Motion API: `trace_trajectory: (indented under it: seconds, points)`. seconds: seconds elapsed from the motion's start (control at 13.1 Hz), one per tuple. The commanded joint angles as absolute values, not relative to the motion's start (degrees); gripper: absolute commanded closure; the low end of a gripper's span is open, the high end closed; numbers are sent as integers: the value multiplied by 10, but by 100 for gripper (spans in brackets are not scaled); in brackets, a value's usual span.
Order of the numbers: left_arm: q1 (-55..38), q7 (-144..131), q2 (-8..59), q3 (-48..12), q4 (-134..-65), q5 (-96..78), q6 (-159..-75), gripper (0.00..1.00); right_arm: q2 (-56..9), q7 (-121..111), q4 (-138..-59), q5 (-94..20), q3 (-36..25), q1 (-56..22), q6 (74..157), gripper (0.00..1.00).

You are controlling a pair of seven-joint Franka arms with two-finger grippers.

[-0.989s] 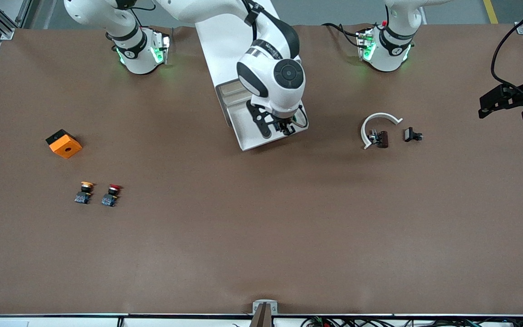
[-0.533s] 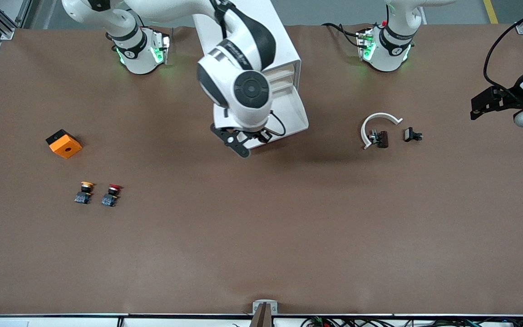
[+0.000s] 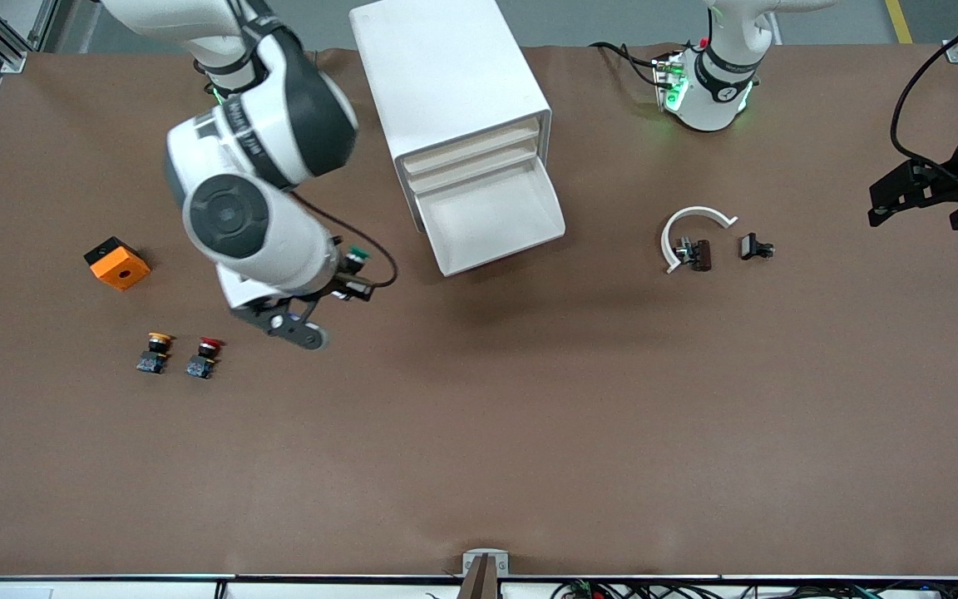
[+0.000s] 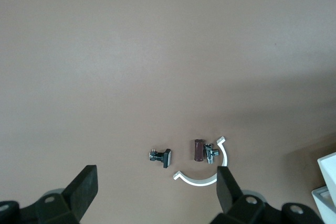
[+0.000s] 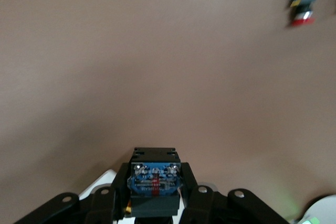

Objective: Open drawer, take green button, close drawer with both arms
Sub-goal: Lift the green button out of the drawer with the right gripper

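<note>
Button (image 3: pixel 355 254) sits pinched in my right gripper (image 3: pixel 352 279), green cap up, in the air over bare table between the cabinet (image 3: pixel 448 75) and the red-capped button (image 3: pixel 204 356). The drawer (image 3: pixel 491 218) stands pulled out at the cabinet's foot, its beige front facing the front camera. My left gripper (image 3: pixel 916 193) waits with jaws spread wide, well off toward its own end of the table. I judge my right arm nearer the drawer front, which lies toward the cabinet from my loaded gripper.
</note>
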State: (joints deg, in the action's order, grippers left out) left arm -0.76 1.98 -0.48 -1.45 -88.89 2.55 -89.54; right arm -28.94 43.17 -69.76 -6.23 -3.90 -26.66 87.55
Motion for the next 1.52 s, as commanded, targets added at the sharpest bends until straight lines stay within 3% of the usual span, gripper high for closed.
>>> trace_trajectory:
  seconds: [0.0, 0.38, 0.68, 1.07, 1.45]
  points:
    - [-11, 15, 3, -9, -870, 25, -868, 0, -251, 338, -773, -43, -27, -219, 931, 100]
    - [-12, 9, 2, -10, -870, -1, -854, 0, -179, 224, -993, -11, -28, -175, 1147, 100]
    - [-22, 2, 42, -18, -879, -5, -862, 0, -181, 211, -1127, 27, -28, -154, 1344, 100]
    - [-32, -129, 151, -97, -911, -5, -994, 0, -216, 206, -1169, 51, -29, -126, 1433, 100]
    - [-96, -298, 234, -115, -911, -5, -1105, 0, -257, 210, -1169, 53, -29, -91, 1457, 100]
